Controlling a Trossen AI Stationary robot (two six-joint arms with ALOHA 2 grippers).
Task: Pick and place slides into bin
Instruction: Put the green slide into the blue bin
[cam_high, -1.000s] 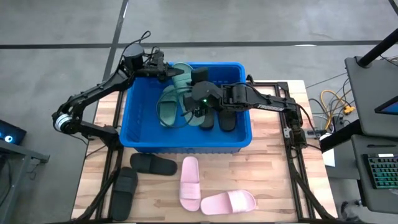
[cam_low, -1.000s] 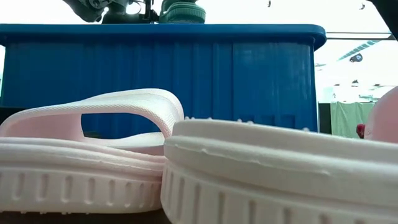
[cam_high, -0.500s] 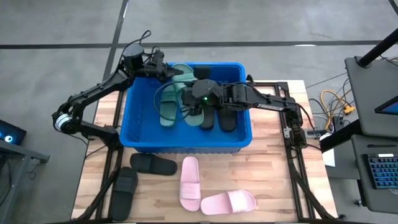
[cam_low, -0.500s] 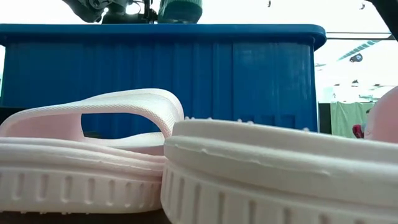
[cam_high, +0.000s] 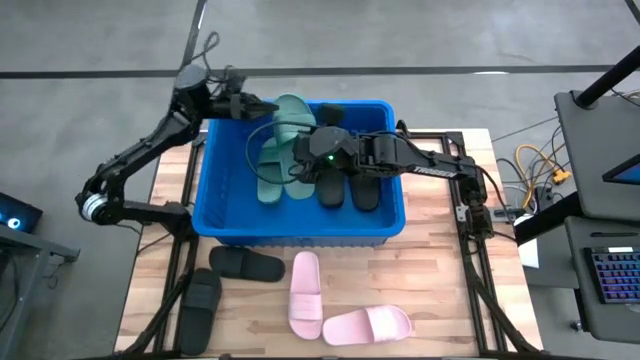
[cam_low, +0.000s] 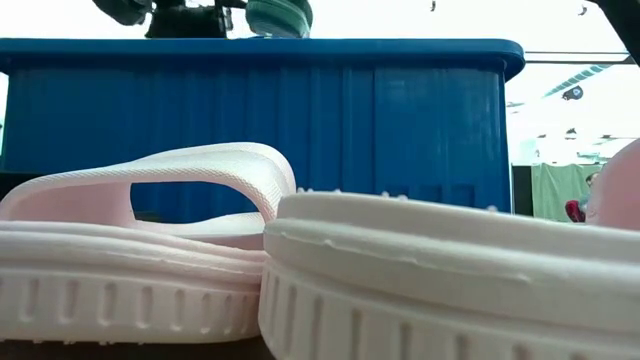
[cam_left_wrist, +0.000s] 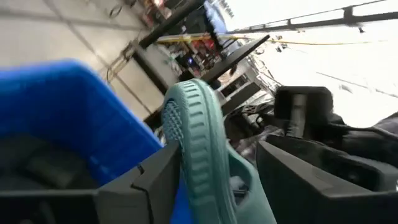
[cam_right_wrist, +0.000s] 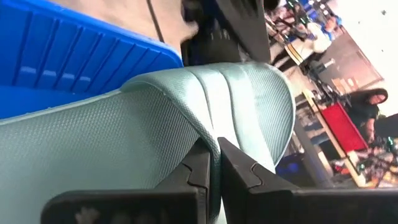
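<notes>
In the low view, the two pale pink slides (cam_low: 400, 270) fill the foreground, cut off by the picture's edges, and the blue bin (cam_low: 300, 120) behind them hides its own contents. The right pincer (cam_high: 300, 165) sits too small in the overhead view to judge. Background figures in the right wrist view are blurred.

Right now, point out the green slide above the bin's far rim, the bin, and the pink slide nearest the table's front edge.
green slide (cam_high: 291, 113), high view, on its sole.
bin (cam_high: 300, 232), high view, on its near rim.
pink slide (cam_high: 366, 324), high view, on its strap.
</notes>
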